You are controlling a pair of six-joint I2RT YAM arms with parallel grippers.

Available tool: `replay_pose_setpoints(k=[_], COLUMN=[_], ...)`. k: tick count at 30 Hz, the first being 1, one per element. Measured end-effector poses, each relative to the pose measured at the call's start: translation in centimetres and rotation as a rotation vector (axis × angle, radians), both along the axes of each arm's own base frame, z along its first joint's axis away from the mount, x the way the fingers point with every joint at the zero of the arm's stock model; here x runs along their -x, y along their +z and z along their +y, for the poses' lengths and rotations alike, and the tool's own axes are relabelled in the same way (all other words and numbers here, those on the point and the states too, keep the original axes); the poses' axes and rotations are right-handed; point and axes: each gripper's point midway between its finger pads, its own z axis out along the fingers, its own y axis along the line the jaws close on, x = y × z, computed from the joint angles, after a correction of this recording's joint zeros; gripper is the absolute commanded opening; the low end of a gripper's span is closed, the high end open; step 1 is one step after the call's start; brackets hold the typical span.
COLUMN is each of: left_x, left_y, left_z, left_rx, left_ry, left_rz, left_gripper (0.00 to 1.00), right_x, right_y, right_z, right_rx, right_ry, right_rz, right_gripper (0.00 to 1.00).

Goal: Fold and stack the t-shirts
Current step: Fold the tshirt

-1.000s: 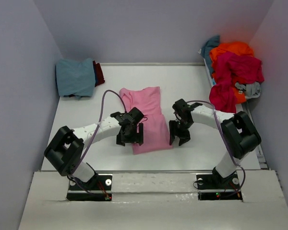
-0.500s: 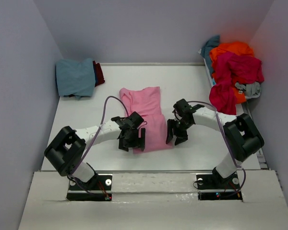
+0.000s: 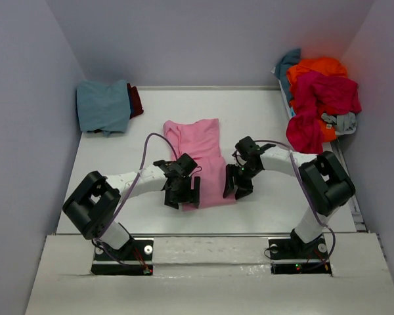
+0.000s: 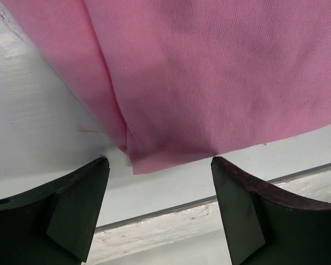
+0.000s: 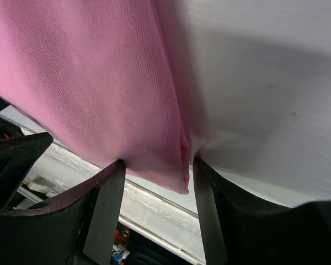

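The left pincer [image 4: 159, 163] gapes wide at the pink t-shirt [image 4: 209, 72]'s near corner on the tabletop [image 4: 38, 127]; the right pincer [image 5: 156, 165] straddles the other corner, unclenched.

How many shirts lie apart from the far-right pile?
3: pink cloth t-shirt flat mid-table; folded dusty-blue t-shirt far left; dark red one peeking out beside it. Others may hide underneath.
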Motion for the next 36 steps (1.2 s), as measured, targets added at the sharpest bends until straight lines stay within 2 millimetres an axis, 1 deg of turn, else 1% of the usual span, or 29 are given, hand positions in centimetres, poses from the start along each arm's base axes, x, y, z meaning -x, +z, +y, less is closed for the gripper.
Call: replay_pose_setpoints(k=[2,3,6,7,8,9,11,12,15,17,20,21,22,23,24,25,27,30,36], left_x=[0.2,0.2,0.5,0.6,0.7,0.7,0.9,0.9,1.1,1.2,1.2,1.2,1.2,1.2,1.2,1.2,1.2,1.0,0.7], left_y=[0.0,0.0,-0.1,-0.1,-0.2,-0.2,-0.4,-0.5,-0.6,-0.7,-0.7,-0.7,-0.8,-0.8,-0.8,-0.7,-0.7,-0.6,-0.1], left_z=[-0.1,-0.1,-0.2,-0.2,-0.2,-0.1,-0.1,0.1,0.2,0.2,0.2,0.3,0.3,0.3,0.3,0.3,0.3,0.5,1.4], left_rx=[0.006,0.008,0.016,0.016,0.017,0.017,0.016,0.013,0.011,0.01,0.013,0.014,0.015,0.015,0.017,0.016,0.013,0.002,-0.045], left_ry=[-0.001,-0.001,0.002,0.003,0.005,0.008,0.013,0.011,0.015,0.019,0.021,0.022,0.024,0.028,0.028,0.028,0.027,0.033,0.055], left_rz=[0.009,0.01,0.023,0.025,0.031,0.033,0.039,0.037,0.045,0.047,0.044,0.044,0.044,0.044,0.042,0.04,0.032,0.016,-0.038], left_gripper=[0.83,0.83,0.7,0.67,0.61,0.52,0.48,0.43,0.39,0.39,0.3,0.21,0.16,0.14,0.1,0.07,0.06,0.06,0.06], right_x=[0.0,-0.1,0.0,0.0,0.1,0.1,0.2,0.2,0.2,0.2,0.2,0.2,0.2,0.3,0.3,0.3,0.3,0.1,0.1], right_y=[0.0,0.0,0.0,-0.1,-0.1,-0.1,-0.1,-0.1,-0.1,-0.1,-0.1,-0.1,-0.1,-0.1,-0.1,-0.2,-0.2,0.2,1.4], right_z=[0.2,0.2,0.4,0.4,0.5,0.5,0.6,0.6,0.6,0.6,0.6,0.6,0.6,0.6,0.6,0.6,0.6,0.6,0.9], right_rx=[-0.01,-0.014,-0.02,-0.02,-0.02,-0.02,-0.02,-0.019,-0.019,-0.018,-0.018,-0.017,-0.017,-0.016,-0.014,-0.011,-0.006,-0.006,-0.022], right_ry=[0.001,0.002,0.004,0.006,0.007,0.008,0.01,0.011,0.012,0.011,0.011,0.01,0.01,0.01,0.011,0.01,0.008,0.003,0.011], right_rz=[0.001,0.001,0.006,0.007,0.008,0.009,0.01,0.01,0.01,0.01,0.01,0.01,0.011,0.01,0.009,0.01,0.007,-0.009,-0.051], right_gripper=[0.56,0.55,0.53,0.53,0.53,0.53,0.52,0.52,0.52,0.52,0.52,0.51,0.49,0.45,0.33,0.26,0.15,0.07,0.07])
